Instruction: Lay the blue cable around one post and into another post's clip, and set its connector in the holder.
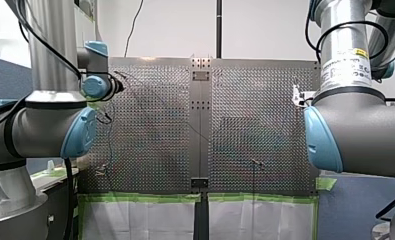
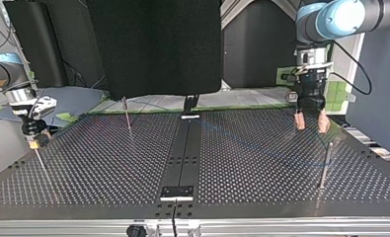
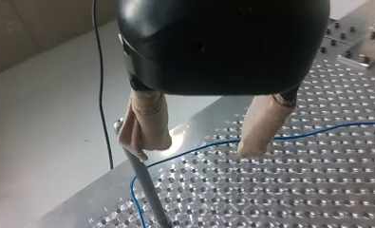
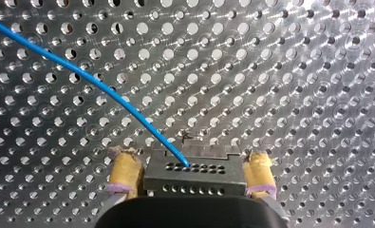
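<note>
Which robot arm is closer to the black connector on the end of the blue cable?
Right. My right gripper holds the connector between its fingers. My left gripper is across the table, open over the blue cable beside a thin post.

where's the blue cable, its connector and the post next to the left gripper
blue cable [image 4: 104,88]: right wrist view, midway along the visible strand.
connector [image 4: 194,178]: right wrist view, middle of its black face.
post [image 3: 146,187]: left wrist view, middle of its bare shaft.
</note>
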Robot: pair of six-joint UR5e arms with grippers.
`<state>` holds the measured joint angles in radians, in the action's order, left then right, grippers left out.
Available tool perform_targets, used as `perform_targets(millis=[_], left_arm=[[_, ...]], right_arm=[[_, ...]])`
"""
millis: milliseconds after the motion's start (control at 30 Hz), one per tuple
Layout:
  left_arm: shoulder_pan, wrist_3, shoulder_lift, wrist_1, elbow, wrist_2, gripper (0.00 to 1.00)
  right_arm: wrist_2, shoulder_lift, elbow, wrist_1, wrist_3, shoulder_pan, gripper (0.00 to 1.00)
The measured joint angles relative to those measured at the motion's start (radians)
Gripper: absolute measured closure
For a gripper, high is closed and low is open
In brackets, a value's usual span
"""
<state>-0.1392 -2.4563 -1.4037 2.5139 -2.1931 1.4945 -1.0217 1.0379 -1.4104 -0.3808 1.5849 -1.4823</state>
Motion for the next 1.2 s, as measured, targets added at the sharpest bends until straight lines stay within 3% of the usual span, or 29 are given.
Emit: perform_targets(millis=[133, 367, 500, 733, 1033, 1200], left_arm=[[0.001, 0.036, 0.037, 0.036, -0.003, 0.025, 0.0], [0.004, 0.095, 0.089, 0.095, 0.048, 0.062, 0.0], [0.004, 0.131, 0.087, 0.13, 0.083, 0.06, 0.0], [0.011, 0.206, 0.045, 0.204, 0.158, 0.122, 0.0], [0.011, 0.282, 0.101, 0.281, 0.234, 0.188, 0.0], [0.014, 0.319, 0.107, 0.318, 0.272, 0.174, 0.0]], right_arm=[[0.0, 0.0, 0.0, 0.001, 0.0, 0.001, 0.01], [0.0, 0.0, 0.0, 0.001, 0.0, 0.002, 0.01], [0.0, 0.0, 0.0, 0.001, 0.0, 0.003, 0.01], [0.0, 0.0, 0.0, 0.0, 0.001, 0.004, 0.01], [0.0, 0.0, 0.0, 0.001, 0.001, 0.005, 0.01], [0.0, 0.0, 0.0, 0.002, 0.001, 0.004, 0.01]])
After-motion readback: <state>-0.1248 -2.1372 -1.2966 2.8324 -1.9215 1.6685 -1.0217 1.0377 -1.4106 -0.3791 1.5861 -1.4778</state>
